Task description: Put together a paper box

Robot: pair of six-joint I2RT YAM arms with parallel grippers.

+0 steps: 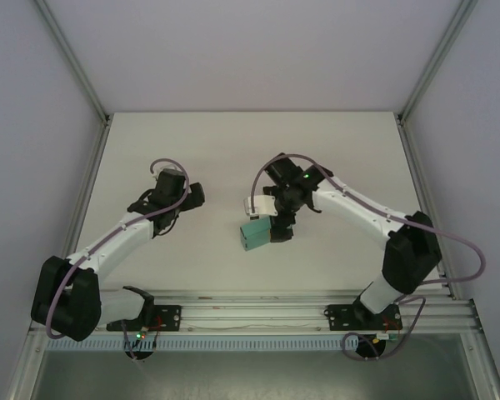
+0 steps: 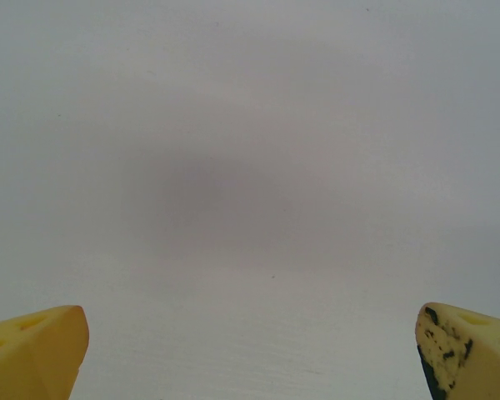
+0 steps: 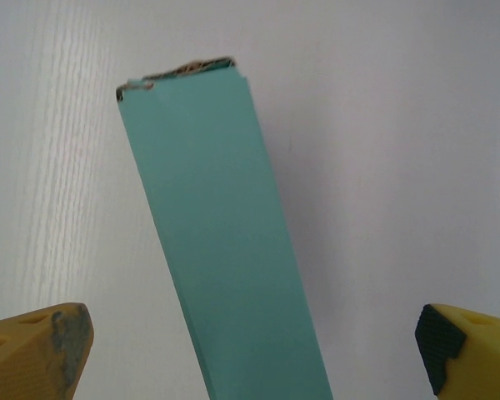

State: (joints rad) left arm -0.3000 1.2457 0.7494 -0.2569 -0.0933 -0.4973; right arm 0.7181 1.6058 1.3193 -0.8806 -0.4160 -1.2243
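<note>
Now I see the paper box (image 3: 217,225) lying on the table (image 1: 233,150) below the wide-spread fingers (image 3: 42,346) of my right gripper (image 3: 250,329), neither touching it, long axis toward 11 o'clock; the left gripper (image 2: 251,329), also wide, sits farther off at 9 o'clock

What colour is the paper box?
Teal-green; the paper box shows best in the right wrist view.
</note>
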